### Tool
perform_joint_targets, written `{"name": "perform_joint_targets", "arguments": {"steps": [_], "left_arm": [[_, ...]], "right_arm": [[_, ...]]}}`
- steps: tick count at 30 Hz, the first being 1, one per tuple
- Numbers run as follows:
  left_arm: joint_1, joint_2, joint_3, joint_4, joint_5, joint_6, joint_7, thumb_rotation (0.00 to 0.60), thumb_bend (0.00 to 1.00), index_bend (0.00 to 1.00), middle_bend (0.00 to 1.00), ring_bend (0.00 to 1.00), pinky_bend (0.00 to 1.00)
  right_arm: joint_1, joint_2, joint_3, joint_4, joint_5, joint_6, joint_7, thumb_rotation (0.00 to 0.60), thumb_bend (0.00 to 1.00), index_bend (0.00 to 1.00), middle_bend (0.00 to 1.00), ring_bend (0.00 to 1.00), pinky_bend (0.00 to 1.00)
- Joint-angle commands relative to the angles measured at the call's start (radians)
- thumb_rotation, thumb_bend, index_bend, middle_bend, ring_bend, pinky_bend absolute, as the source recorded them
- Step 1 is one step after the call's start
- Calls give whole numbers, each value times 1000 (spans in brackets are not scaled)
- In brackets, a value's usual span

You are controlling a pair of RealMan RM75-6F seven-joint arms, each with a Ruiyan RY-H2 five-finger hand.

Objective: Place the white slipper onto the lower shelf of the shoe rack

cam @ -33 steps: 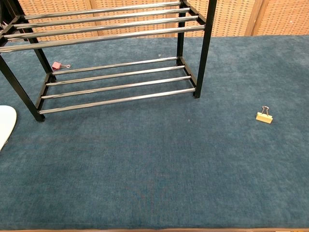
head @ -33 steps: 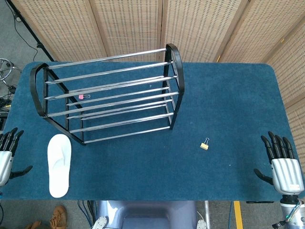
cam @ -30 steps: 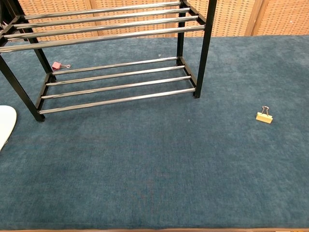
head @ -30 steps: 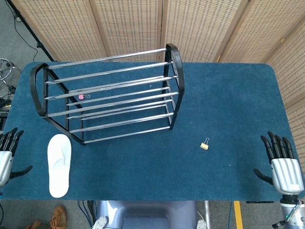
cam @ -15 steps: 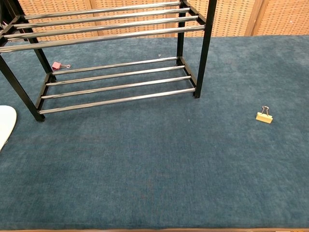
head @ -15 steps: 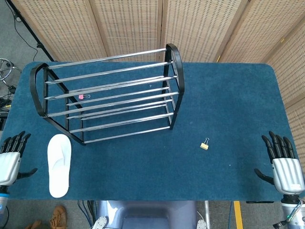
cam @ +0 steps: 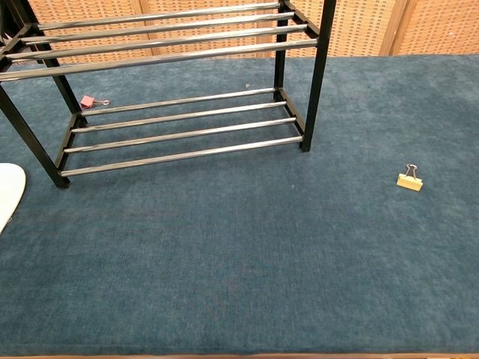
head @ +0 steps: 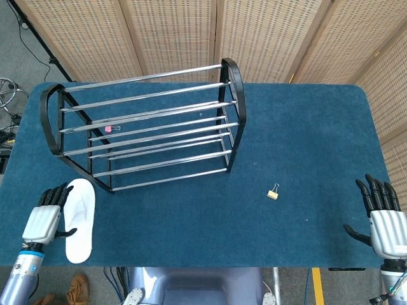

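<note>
The white slipper (head: 79, 218) lies flat on the blue table near its front left corner, toe toward the rack; only its tip (cam: 9, 191) shows at the left edge of the chest view. The black shoe rack (head: 143, 127) with chrome bars stands behind it, its lower shelf (cam: 179, 127) bare. My left hand (head: 46, 219) hovers open just left of the slipper, fingers spread, thumb reaching toward the slipper's side. My right hand (head: 383, 221) is open at the table's front right edge, far from the slipper.
A small beige binder clip (head: 273, 192) lies on the table right of the rack, also seen as binder clip (cam: 409, 180). A pink binder clip (cam: 88, 101) sits behind the rack's lower shelf. Wicker screens stand behind the table (head: 305, 140).
My left hand has moved right from the table's left edge to beside the slipper. My right hand has slid slightly right. The slipper has not moved.
</note>
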Motion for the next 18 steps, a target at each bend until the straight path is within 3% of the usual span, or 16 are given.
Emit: {"name": "perform_joint_targets", "arguments": {"steps": [1,18], "left_arm": [[-8,-19,-3,15,-9,-16,-7,600,0,0,0,0,0],[-40,-115,-33,144,-6,-5,0,600,4,0,0,0,18]], "right_arm": [[0,2,2,0,4,-1,6,600,0,0,0,0,0],[-4,8,4,-2,18,-7,15,600,0,0,0,0,0]]}}
